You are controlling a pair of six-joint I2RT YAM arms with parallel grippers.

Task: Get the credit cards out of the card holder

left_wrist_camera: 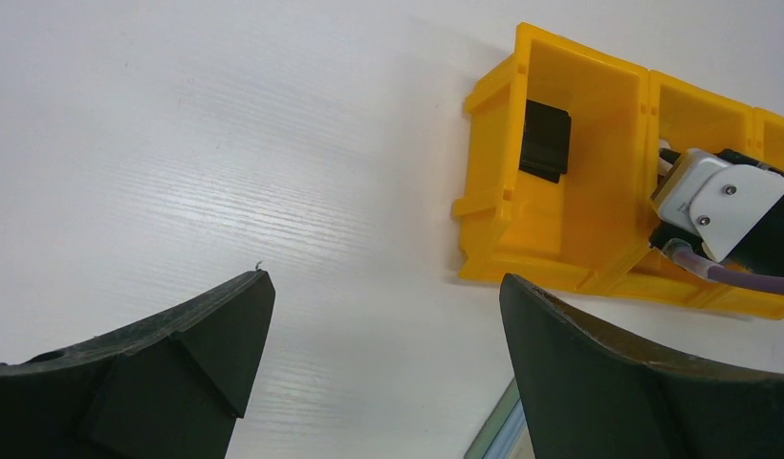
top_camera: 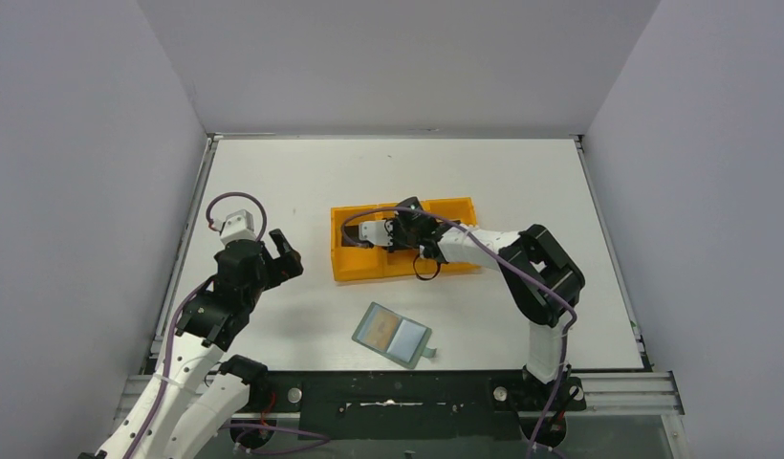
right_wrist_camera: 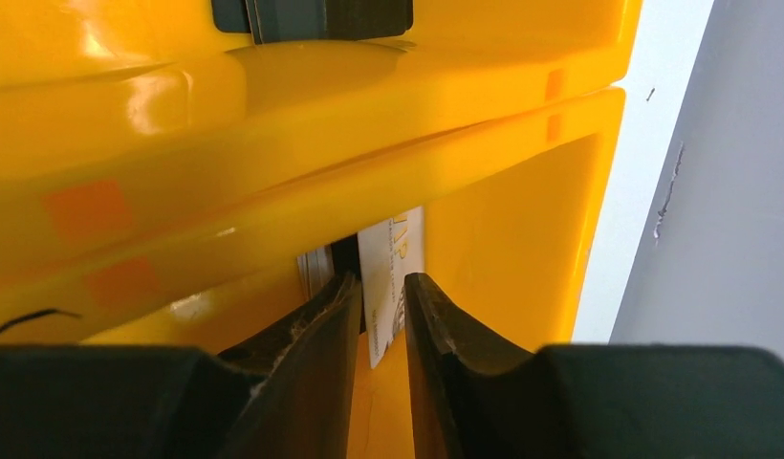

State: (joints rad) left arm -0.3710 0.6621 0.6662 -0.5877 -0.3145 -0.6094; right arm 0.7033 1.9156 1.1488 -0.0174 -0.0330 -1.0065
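Here, card holder point(top_camera: 392, 334) flat, long axis diagonal.

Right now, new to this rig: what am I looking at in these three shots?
Two robot arms are bolted at the near edge of a white table, each ending in a two-finger gripper. The wide picture comes from a fixed camera above and behind them; the other two from a camera on each wrist. On the table: an orange tray with three compartments and a card holder lying open. A black card sits in the tray's end compartment. The left gripper is open and empty above bare table. The right gripper reaches into the middle compartment, fingers close on either side of a pale card; pinched or loose, I cannot tell.
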